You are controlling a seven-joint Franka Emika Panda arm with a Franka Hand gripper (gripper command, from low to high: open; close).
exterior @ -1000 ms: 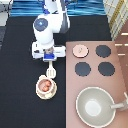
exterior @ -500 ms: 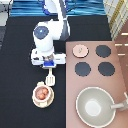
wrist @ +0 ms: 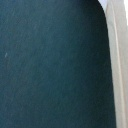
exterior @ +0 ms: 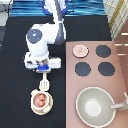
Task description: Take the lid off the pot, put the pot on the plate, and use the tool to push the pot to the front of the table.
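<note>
Pink lid (exterior: pixel 79 50) is off; pot (exterior: pixel 41 100) sits on plate (exterior: pixel 33 95) near the surface's (exterior: pixel 15 100) bottom edge; gripper (exterior: pixel 44 70) fingers pinch the tool (exterior: pixel 44 82).

Black table (wrist: pixel 50 65), cream tool (wrist: pixel 116 60) alongside.

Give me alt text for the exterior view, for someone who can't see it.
The end effector holds the tool, whose head touches the pot, on the black table. The pot sits on the plate; the lid rests on the stove, above a round sink.
</note>
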